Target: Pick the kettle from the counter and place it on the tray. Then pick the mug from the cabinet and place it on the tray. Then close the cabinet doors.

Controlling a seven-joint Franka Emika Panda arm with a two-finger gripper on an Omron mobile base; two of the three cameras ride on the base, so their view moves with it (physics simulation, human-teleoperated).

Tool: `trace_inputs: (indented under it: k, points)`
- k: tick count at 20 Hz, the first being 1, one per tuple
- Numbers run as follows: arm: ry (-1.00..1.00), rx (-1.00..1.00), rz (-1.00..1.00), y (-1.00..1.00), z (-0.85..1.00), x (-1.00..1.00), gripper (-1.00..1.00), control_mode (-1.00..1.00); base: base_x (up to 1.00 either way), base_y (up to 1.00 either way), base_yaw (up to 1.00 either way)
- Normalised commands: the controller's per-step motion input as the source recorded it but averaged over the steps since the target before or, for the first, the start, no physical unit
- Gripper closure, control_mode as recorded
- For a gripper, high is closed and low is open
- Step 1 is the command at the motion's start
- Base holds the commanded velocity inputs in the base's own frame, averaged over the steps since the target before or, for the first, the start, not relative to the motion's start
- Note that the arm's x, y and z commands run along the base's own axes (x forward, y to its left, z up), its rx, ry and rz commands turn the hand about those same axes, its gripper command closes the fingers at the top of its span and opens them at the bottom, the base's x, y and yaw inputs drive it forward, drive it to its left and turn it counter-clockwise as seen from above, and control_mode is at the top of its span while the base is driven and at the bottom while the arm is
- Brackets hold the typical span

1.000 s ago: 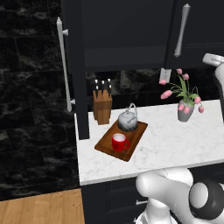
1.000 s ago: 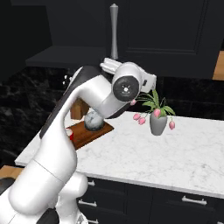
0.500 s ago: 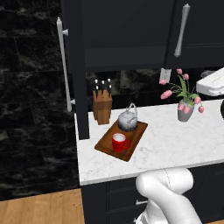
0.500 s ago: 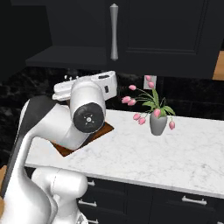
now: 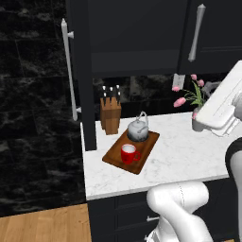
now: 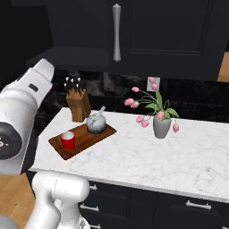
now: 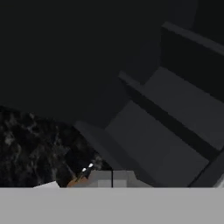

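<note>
Pressing its two fingertips together on nothing, the hand points up at the underside and shelf of the dark cabinet, with a strip of black marbled backsplash beside it. Below, the white veined counter runs over dark lower cabinets with small silver pulls. Toward its left end lies the reddish-brown tray, set at an angle to the counter's edge. The grey kettle stands upright on the tray's far end, and the red mug stands upright on its near end, apart from the kettle, white inside showing. Just behind the tray, near the wall, stands a wooden knife block with white-ended black handles sticking up. Farther right on the counter, well apart from the tray, a grey vase of pink tulips stands before a small wall outlet. Above the counter, the left cabinet door stands swung open, edge-on, its long silver bar handle vertical, while the right cabinet door sits flat with its own bar handle. To the left, a tall black marbled wall meets a wooden floor.
</note>
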Motion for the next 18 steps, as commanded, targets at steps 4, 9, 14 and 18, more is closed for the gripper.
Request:
trace_inputs:
  k: [4,9,14,18]
  points:
    - [-0.14,-0.42,-0.02,1.0,0.27,-0.97,1.0,-1.0,0.0,0.0,0.0]
    - [-0.04,-0.39,-0.07,1.0,0.0,-0.66,1.0,-1.0,0.0,0.0,0.0]
    - [-0.02,-0.27,-0.11,0.87,-0.01,-0.32,1.0,-1.0,0.0,0.0,0.0]
    - [-0.07,-0.2,-0.12,0.75,-0.22,0.0,1.0,-1.0,0.0,0.0,0.0]
